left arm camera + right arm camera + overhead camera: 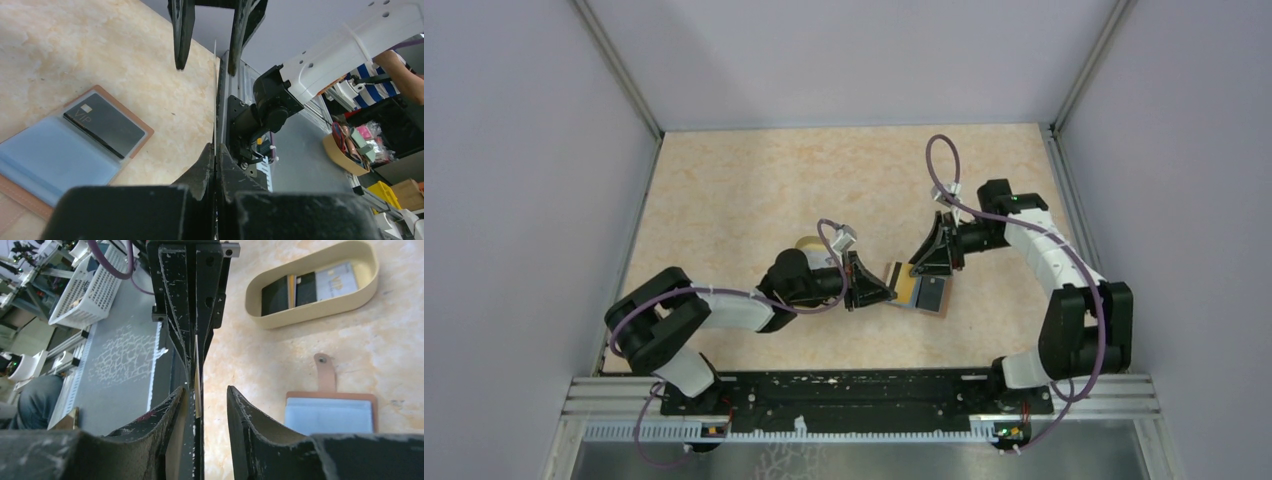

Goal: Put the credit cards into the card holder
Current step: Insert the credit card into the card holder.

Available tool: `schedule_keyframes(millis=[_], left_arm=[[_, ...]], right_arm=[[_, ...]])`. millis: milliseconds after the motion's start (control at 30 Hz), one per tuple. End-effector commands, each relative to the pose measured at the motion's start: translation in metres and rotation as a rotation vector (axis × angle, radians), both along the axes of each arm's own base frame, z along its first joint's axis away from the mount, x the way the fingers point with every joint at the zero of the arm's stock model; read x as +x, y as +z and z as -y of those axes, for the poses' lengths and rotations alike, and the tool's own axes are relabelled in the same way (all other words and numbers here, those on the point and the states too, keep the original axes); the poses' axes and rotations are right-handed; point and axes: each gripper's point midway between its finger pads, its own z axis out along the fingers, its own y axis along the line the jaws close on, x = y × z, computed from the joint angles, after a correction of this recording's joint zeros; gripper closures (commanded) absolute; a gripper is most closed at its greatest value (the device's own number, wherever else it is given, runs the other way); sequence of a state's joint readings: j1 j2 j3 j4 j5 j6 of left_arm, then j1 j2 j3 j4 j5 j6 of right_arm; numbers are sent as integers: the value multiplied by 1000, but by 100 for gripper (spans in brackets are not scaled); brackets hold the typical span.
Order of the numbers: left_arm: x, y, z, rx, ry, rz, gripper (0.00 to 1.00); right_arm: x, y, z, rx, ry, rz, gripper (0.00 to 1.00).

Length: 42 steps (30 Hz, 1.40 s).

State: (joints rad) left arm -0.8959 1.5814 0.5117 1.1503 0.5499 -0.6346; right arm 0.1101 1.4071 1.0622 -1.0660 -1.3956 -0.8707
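Nearest the bases: card holder (pixel 50 165) lies open and flat on tabletop (pixel 75 45), blue inside up, tab (pixel 324 371) on the side facing the dish. Black VIP card (pixel 107 125) sits at one end of the blue inside, within the brown border. Tucked in a pocket or just lying on top? Can't tell from these views, prob. slotted.

Just beside the holder, off the tabletop: left claw (pixel 215 156) is pinched tight on a 2nd card (pixel 215 100), seen edge-on as a thin line in both wrist views. Right claw (pixel 205 390) meets it from the opp. side. Its fingers are part-open and straddle the card's free end. The card runs close along one finger w/ a clear gap to the other, so no clamp from the right side. Reads as a handover/regrasp btw the claws.

Farther back: oval dish (pixel 320 310), well apart from the holder, partly hidden behind the left arm in top view. Inside are the dish cards (pixel 276 295), approx 3: two dark, one pale.

Progress, my read: 1 card at the holder, 1 in the air, approx 3 waiting, so under halfway. Left to do: finish the regrasp, line up the 2nd card w/ a pocket and slide it in, then go back to the dish for the rest.
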Motion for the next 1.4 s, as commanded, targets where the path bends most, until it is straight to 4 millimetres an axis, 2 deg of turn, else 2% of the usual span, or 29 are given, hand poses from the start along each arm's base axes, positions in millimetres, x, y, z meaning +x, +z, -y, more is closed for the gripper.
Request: schedule_keyframes(millis=[0,233,333,367,500,567,700,800,900,1000,1067,1200,1367], left_arm=[[-9,8,5,10,-92,42,100],[-5,8,10,30,-91,42,100],[-3,5,11,42,-88,37,100],[-2,4,11,44,-80,35,100],[9,-7,7,88,2,2,62],[19,-22,-1,139,91,-25,52],[44,-60,-29,254,328,-113,48],[59,-78,-38,323,433,-159,42],[71,-100,-34,444,460,-187,39],[81,-107,-24,476,461,-172,36],[87,-113,-20,505,463,-157,35],[101,-124,-15,574,481,-137,31],[112,-135,-7,624,502,-168,30]], right_arm=[[-13,3,-4,-9,65,54,66],[-14,0,-7,-19,74,49,78],[-15,0,-8,-23,84,53,97],[-15,0,-8,-24,85,56,100],[-6,-4,-7,-57,64,64,100],[8,-8,-1,-86,4,51,100],[47,-25,24,-161,-241,-10,100],[69,-38,42,-212,-426,-15,100],[75,-50,50,-245,-528,7,100],[74,-59,53,-241,-608,-37,100],[76,-68,64,-235,-673,-79,100],[76,-73,70,-189,-691,-184,100],[76,-81,74,-191,-680,-254,100]])
